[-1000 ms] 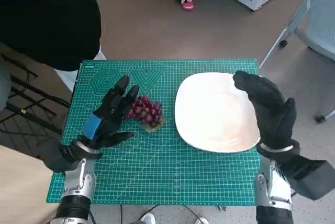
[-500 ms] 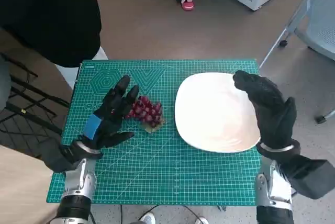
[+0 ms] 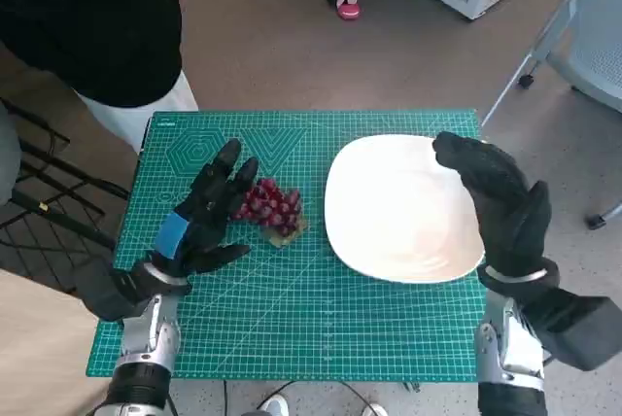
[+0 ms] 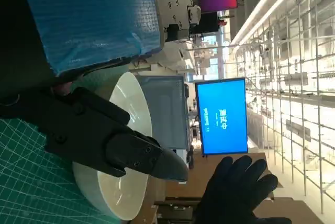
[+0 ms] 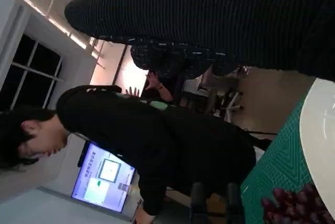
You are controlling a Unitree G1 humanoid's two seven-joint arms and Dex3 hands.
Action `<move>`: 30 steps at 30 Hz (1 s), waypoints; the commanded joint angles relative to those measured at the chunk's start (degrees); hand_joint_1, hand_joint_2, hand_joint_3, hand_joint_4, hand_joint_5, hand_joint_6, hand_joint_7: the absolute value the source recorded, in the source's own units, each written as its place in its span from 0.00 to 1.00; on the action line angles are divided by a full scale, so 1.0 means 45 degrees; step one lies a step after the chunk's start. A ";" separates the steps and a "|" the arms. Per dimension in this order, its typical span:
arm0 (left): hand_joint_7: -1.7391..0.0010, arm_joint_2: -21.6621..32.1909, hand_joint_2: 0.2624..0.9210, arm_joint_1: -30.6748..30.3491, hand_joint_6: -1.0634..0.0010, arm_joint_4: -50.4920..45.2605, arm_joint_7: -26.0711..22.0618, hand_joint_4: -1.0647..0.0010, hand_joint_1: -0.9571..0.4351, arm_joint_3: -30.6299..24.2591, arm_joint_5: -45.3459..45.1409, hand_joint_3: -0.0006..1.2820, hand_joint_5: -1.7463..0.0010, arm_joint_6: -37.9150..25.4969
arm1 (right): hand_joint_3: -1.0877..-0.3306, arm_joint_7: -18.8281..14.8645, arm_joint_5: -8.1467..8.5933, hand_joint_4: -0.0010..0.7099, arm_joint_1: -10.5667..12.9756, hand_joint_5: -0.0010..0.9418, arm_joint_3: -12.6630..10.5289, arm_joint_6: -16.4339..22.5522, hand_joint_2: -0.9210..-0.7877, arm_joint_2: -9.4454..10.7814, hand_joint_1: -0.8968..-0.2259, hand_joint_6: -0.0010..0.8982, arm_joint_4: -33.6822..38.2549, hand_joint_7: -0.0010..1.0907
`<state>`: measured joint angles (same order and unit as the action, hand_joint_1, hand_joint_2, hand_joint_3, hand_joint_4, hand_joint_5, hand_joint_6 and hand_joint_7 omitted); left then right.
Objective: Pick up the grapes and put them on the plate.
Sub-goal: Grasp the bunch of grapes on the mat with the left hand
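Note:
A bunch of dark red grapes (image 3: 271, 208) lies on the green cutting mat (image 3: 292, 309), left of the white plate (image 3: 398, 210). My left hand (image 3: 199, 214) hovers just left of the bunch, fingers spread and tips close to the grapes, holding nothing. My right hand (image 3: 501, 202) hangs over the plate's right rim, fingers apart and empty. The right wrist view shows the grapes (image 5: 293, 203) beside the plate's edge (image 5: 316, 140). In the left wrist view the plate (image 4: 123, 150) stands beyond my black fingers (image 4: 104, 135), with my right hand (image 4: 235, 190) behind it.
A person in black (image 3: 87, 27) stands at the table's far left corner, also seen in the right wrist view (image 5: 157, 135). A pink-shoed foot (image 3: 347, 3) is on the floor beyond the table. A chair base (image 3: 544, 56) stands at the far right.
Both hands and the grapes hold still. The person at the far left has shifted slightly.

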<state>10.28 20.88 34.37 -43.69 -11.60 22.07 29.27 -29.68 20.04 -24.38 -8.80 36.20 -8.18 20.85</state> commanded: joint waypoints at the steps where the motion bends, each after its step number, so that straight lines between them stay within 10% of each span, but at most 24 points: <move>1: 1.00 0.0375 0.91 -0.0169 1.00 -0.0749 0.0292 1.00 0.18 0.0126 -0.0494 0.00 1.00 0.0125 | 0.44 -0.0105 -0.0007 0.44 0.0253 0.00 -0.0042 0.0023 0.00 -0.0058 0.37 0.00 0.0139 0.33; 16: 1.00 0.3791 0.82 -0.0515 0.98 -0.6753 0.3757 1.00 0.29 0.1377 -0.8235 0.00 1.00 -0.3508 | 0.44 0.0032 -0.0110 0.45 0.0223 0.00 -0.0040 0.0121 0.00 -0.0040 0.36 0.00 0.0233 0.33; 30: 0.98 0.3665 0.68 0.0011 0.87 -0.8561 0.4568 1.00 0.54 0.3242 -1.1812 0.00 1.00 -0.8643 | 0.44 0.0177 -0.0212 0.45 0.0281 0.00 0.0023 0.0125 0.00 0.0029 0.37 0.00 0.0147 0.33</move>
<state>26.91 19.67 -3.08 -23.99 1.12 -28.66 -6.45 -29.35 19.81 -24.32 -8.75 37.10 -8.23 21.11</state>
